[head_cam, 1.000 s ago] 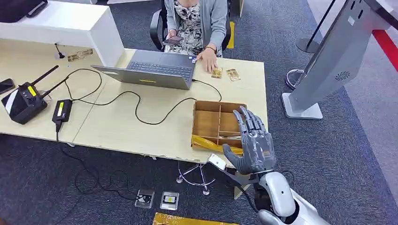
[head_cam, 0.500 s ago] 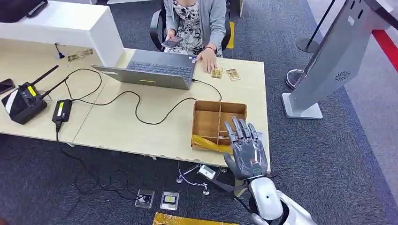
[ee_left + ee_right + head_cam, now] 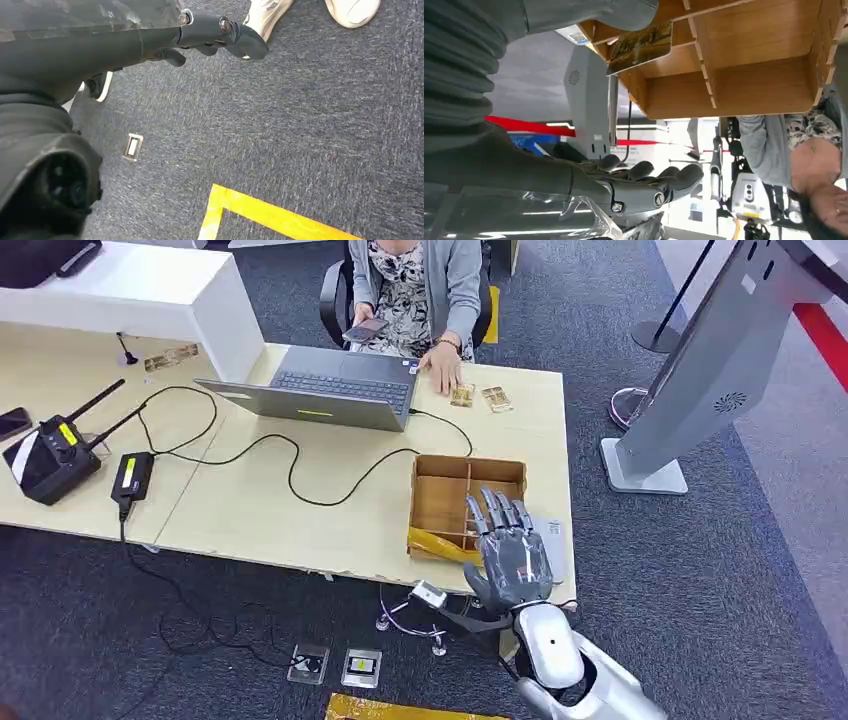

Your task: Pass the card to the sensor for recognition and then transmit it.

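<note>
The right hand (image 3: pixel 512 558) hovers over the wooden box (image 3: pixel 446 502) on the counter (image 3: pixel 300 520), fingers apart, holding nothing; a card (image 3: pixel 640 47), probably the one wanted, lies inside, so pickup, sensor and handover all remain

No text, label or number is legible anywhere.

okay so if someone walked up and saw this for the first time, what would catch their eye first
Most likely the robot's right hand, fingers spread, hovering over the near right part of a wooden divided tray at the desk's front edge. Next, the person seated across the desk behind an open laptop, one hand resting beside two small gold cards. A tall grey kiosk leans over the carpet to the right.
</note>
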Motion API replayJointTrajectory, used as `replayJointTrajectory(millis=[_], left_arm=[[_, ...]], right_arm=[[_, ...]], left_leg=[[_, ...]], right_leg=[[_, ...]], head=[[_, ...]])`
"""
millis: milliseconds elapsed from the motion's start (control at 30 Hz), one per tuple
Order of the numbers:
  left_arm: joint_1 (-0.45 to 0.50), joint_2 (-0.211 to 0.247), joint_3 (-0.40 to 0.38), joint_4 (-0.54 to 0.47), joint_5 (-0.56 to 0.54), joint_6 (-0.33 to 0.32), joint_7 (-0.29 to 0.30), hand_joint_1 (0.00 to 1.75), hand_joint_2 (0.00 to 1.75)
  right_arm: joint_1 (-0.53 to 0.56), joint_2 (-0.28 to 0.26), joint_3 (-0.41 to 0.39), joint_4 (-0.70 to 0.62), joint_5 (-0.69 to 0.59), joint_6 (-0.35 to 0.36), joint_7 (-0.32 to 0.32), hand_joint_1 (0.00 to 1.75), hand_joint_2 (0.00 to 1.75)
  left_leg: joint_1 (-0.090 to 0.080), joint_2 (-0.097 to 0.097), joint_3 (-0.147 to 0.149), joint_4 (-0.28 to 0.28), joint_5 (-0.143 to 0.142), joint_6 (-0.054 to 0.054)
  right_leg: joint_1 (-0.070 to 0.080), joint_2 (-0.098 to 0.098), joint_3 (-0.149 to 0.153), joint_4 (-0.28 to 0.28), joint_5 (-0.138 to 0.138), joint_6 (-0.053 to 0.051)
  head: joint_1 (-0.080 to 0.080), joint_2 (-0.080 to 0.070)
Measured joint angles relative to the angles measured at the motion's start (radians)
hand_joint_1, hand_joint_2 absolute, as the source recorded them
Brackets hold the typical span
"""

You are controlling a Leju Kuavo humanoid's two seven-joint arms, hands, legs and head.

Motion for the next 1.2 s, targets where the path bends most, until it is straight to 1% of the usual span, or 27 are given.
replayJointTrajectory(millis=[167,400,567,900,1200], left_arm=[[0.0,0.0,0.0,0.0,0.0,0.0,0.0,0.0,0.0],[0.0,-0.001,0.0,0.0,0.0,-0.013,0.0,0.0,0.0],[0.0,-0.001,-0.001,0.0,0.0,-0.019,0.0,0.0,0.0],[-0.004,0.0,-0.005,0.0,0.0,-0.029,0.003,0.0,0.0],[-0.005,0.0,-0.005,0.0,0.0,-0.03,0.011,0.0,0.0]], right_arm=[[-0.011,0.026,0.006,0.031,-0.035,0.004,-0.011,0.0,1.75],[-0.025,0.053,0.008,0.083,-0.058,-0.006,-0.011,0.0,1.75],[-0.028,0.057,0.006,0.106,-0.062,-0.008,0.007,0.0,1.75],[-0.038,0.055,-0.004,0.154,-0.027,-0.006,0.041,0.0,1.75],[-0.046,0.059,-0.015,0.217,-0.005,-0.048,0.012,0.0,1.75]], left_leg=[[0.0,0.0,0.0,0.0,0.0,0.0],[0.0,0.0,0.0,0.0,0.0,0.0],[0.0,0.0,0.0,0.0,0.0,0.0],[0.0,0.0,0.0,0.0,0.0,0.0],[0.0,0.0,0.0,0.0,0.0,0.0]], right_leg=[[0.0,0.0,0.0,0.0,0.0,0.0],[0.0,0.0,0.0,0.0,0.0,0.0],[0.0,0.0,0.0,0.0,0.0,0.0],[0.0,0.0,0.0,0.0,0.0,0.0],[0.0,0.0,0.0,0.0,0.0,0.0]], head=[[0.0,0.0],[0.0,0.0],[0.0,0.0],[0.0,0.0],[0.0,0.0]])
